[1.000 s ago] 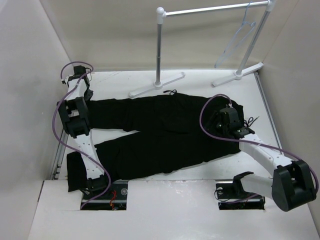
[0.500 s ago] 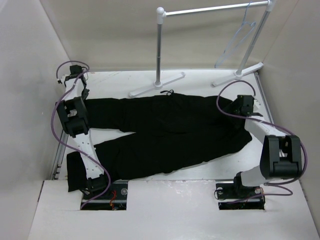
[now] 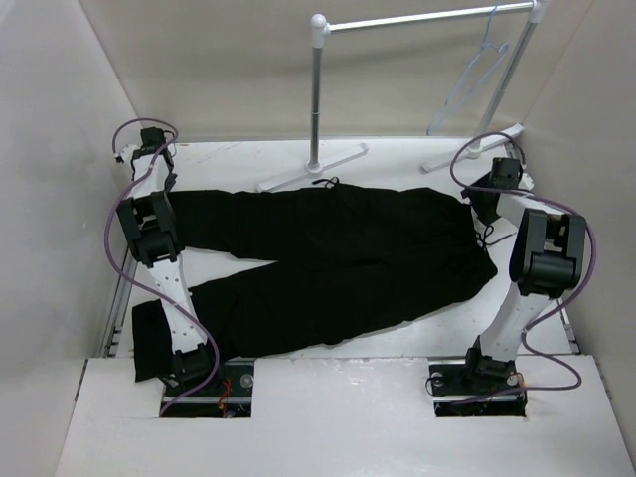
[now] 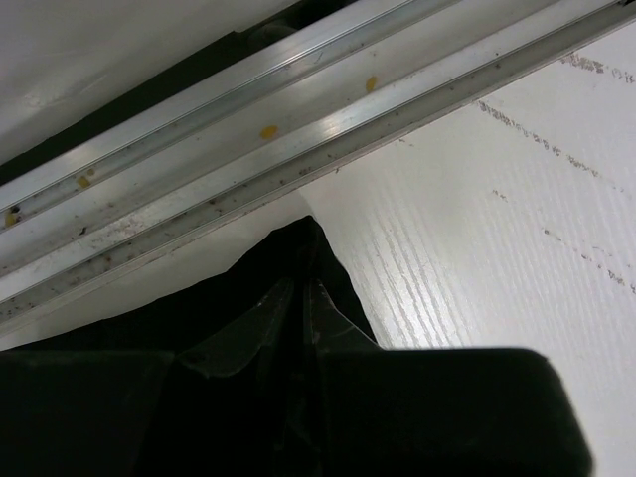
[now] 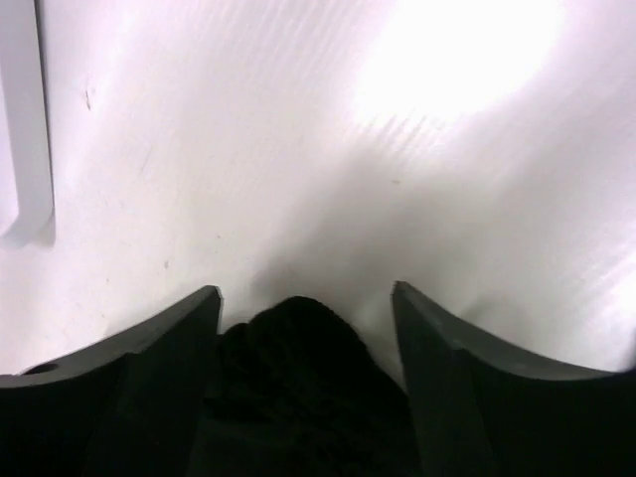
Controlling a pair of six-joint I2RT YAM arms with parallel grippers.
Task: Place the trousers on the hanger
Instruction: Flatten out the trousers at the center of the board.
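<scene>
The black trousers [image 3: 338, 248] lie flat across the table, waist at the right, legs to the left. My left gripper [image 3: 164, 184] is at the far left on the upper leg's cuff. In the left wrist view it [image 4: 301, 293] is shut, with black fabric [image 4: 308, 238] pinched between its fingers. My right gripper [image 3: 494, 189] is at the waist end, far right. In the right wrist view its fingers [image 5: 306, 293] stand wide apart around a lump of black fabric [image 5: 298, 358], with bare table showing beside the right finger. The pale wire hanger [image 3: 477, 75] hangs on the rack at the back right.
The white tubular rack [image 3: 417, 20] stands at the back, its feet [image 3: 313, 167] on the table just behind the trousers. An aluminium rail [image 4: 248, 139] runs along the table edge by the left gripper. The enclosure walls are close on both sides.
My right arm has swung from over the right part of the trousers out to the far right waist end. The waist and the upper leg lie much as before. The left gripper shifted slightly back.
</scene>
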